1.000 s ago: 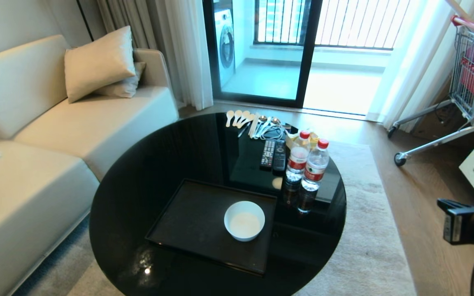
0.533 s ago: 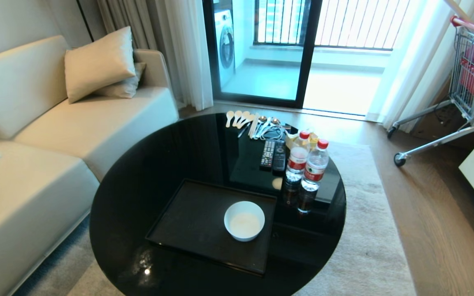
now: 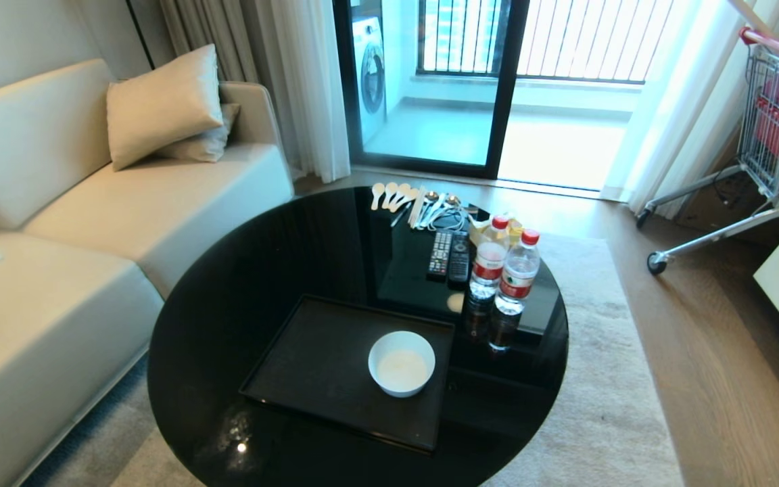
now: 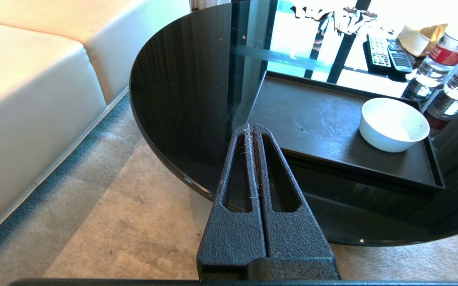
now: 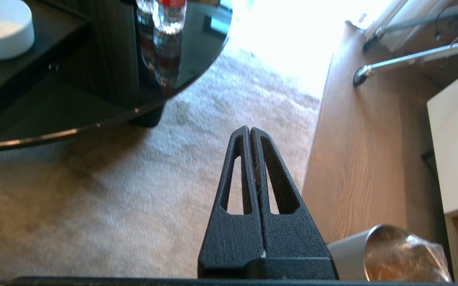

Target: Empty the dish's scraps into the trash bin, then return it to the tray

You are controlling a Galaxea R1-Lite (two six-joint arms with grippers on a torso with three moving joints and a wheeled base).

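Sitting inside the tray (image 3: 322, 365) on the round black worktop (image 3: 241, 284), the dish (image 3: 402, 362) looks clean, with no scraps in it. It rests near the tray's edge closest to the two water bottles (image 3: 506, 270). The trash bin (image 5: 388, 258) stands on the floor beside the rug, and its clear bag shows something brownish inside. So the job looks done. The right hand (image 5: 249, 131) hangs over the rug with its fingers pressed together and holds nothing. The left hand (image 4: 249, 128) waits by the worktop's rim, fingers together too. The best thing now is to tuck the arms away slowly and not bump the worktop or the bottles.
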